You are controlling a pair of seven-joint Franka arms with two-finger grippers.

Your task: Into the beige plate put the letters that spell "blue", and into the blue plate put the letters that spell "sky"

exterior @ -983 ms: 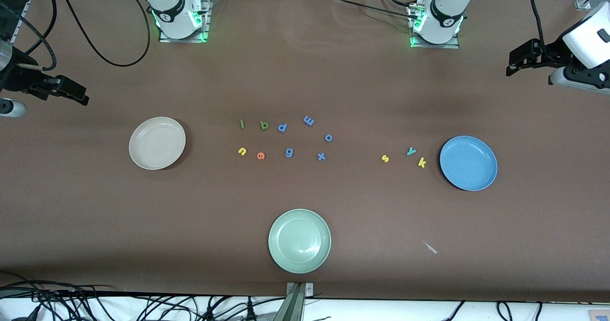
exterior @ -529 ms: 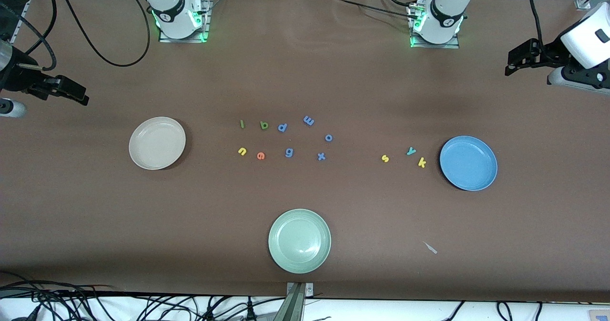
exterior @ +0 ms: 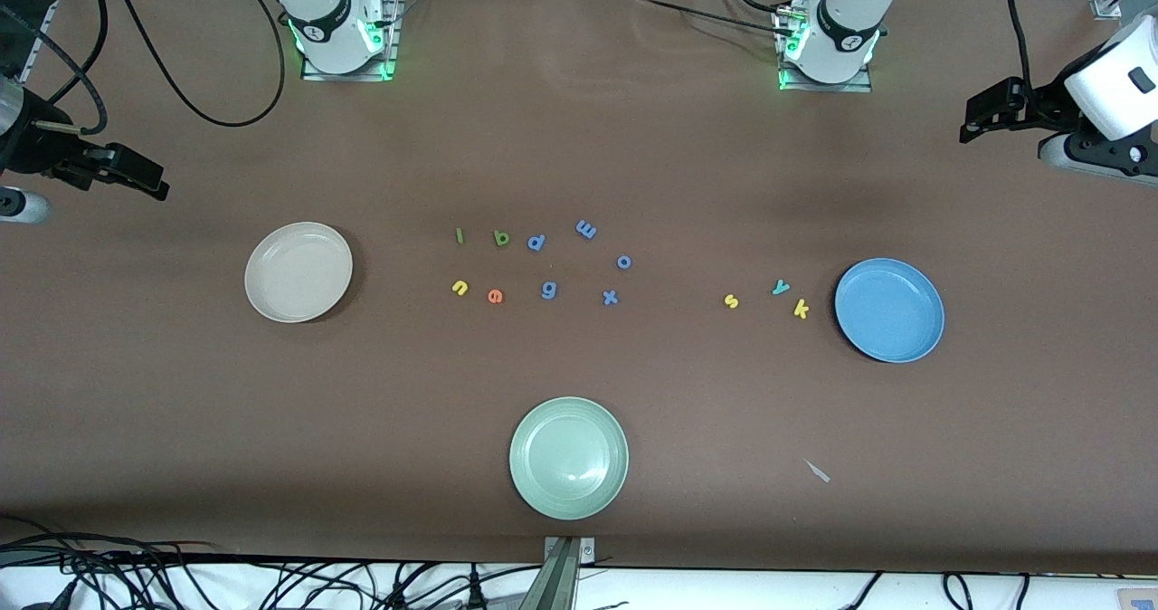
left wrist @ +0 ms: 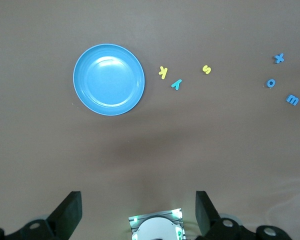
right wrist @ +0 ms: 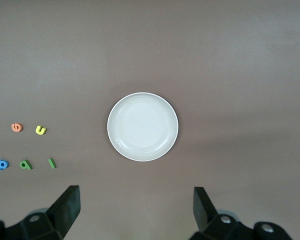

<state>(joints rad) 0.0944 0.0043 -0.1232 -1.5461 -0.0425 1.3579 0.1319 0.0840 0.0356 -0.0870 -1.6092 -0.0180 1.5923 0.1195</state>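
Sorting has not begun, as we judge it: the beige plate [exterior: 298, 271] at nine o'clock and the blue plate [exterior: 889, 309] at three hold nothing. We see b [exterior: 501, 238], l [exterior: 460, 236], u [exterior: 460, 288], e [exterior: 495, 296] lying mid-table, with s [exterior: 731, 300], k [exterior: 801, 309], y [exterior: 781, 287] just beside the blue plate. Our left gripper [left wrist: 139, 210] and right gripper [right wrist: 137, 207] hang spread wide and empty above the table's two ends, so all seven letters remain to move.

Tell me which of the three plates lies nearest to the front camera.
The pale green plate. It lies lowest in the front view, while the beige plate and the blue plate lie farther, toward the table's ends.
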